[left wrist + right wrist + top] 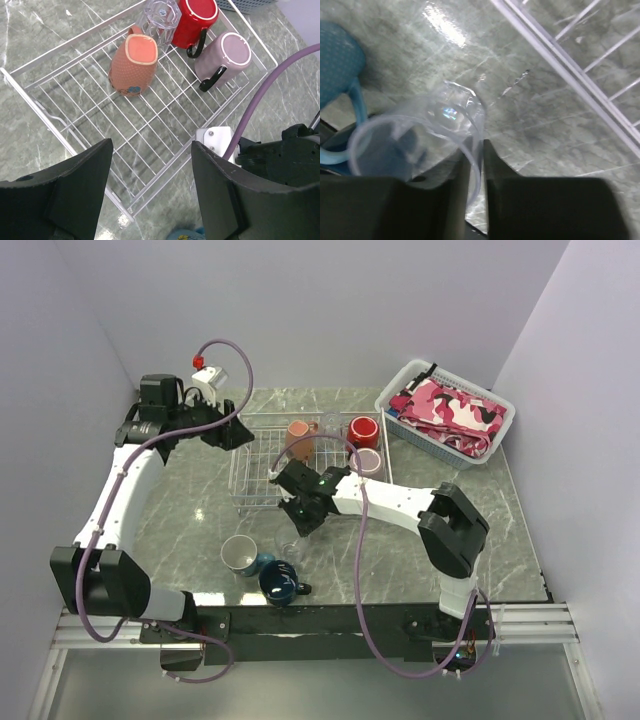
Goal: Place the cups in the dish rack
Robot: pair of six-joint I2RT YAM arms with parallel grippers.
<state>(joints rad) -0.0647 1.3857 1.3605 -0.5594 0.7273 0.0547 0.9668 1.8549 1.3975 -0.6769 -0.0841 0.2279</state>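
Note:
My right gripper is shut on the rim of a clear glass, one finger inside and one outside, just above the table in front of the dish rack. In the rack lie a salmon mug, another clear glass, a red mug and a mauve mug. A teal mug and a navy mug stand on the table near the front edge. My left gripper hangs open over the rack's back left corner, holding nothing.
A white plastic basket of pink cloth sits at the back right. The teal mug's handle lies close beside the held glass. Purple cables loop over both arms. The table's front edge runs just in front of the navy mug.

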